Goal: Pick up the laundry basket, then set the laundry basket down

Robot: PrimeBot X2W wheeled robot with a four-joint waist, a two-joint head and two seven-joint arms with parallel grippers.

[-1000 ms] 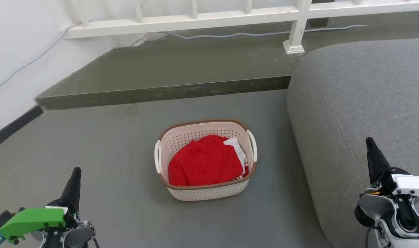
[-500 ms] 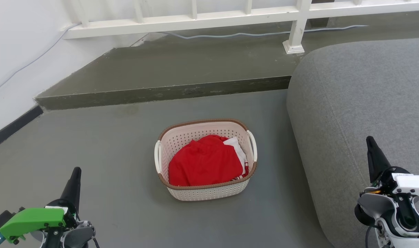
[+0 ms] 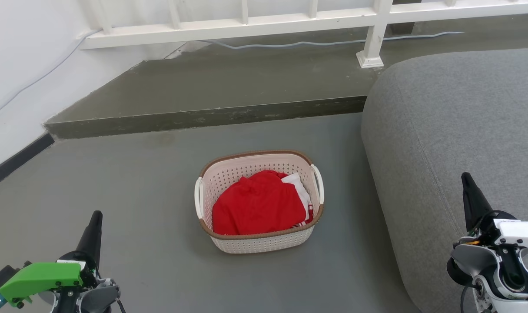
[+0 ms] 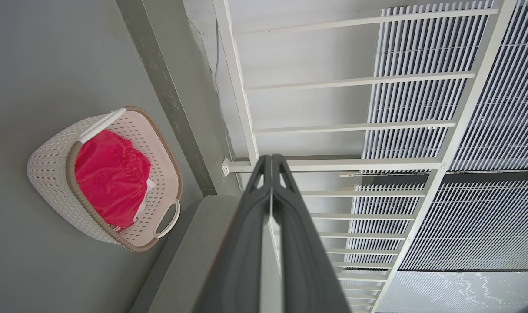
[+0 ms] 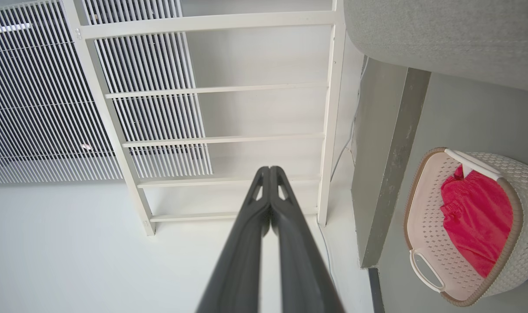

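the laundry basket (image 3: 264,244) stands upright on the grey floor (image 3: 137,182), about midway between the two grippers and ahead of them, touched by neither. it sits near the rounded corner of a grey sofa (image 3: 455,121) on its right, with a strip of floor between them, and in front of a low step (image 3: 203,116). inside lies a crumpled red garment (image 3: 259,206) that covers most of the bottom. a white cloth (image 3: 299,184) is tucked under it at the right end. a thin red-and-white edge shows low on that side, too small to tell what it belongs to. the basket's floor is hidden by the clothes.

the left gripper (image 3: 95,216) hangs at the lower left, its jaws pressed together and empty. the right gripper (image 3: 466,179) hangs at the lower right over the sofa, its jaws also pressed together and holding nothing. both wrists are cut off by the bottom edge. the white railing (image 3: 246,24) on the step is cut off at the top, and the sofa runs out of frame to the right.
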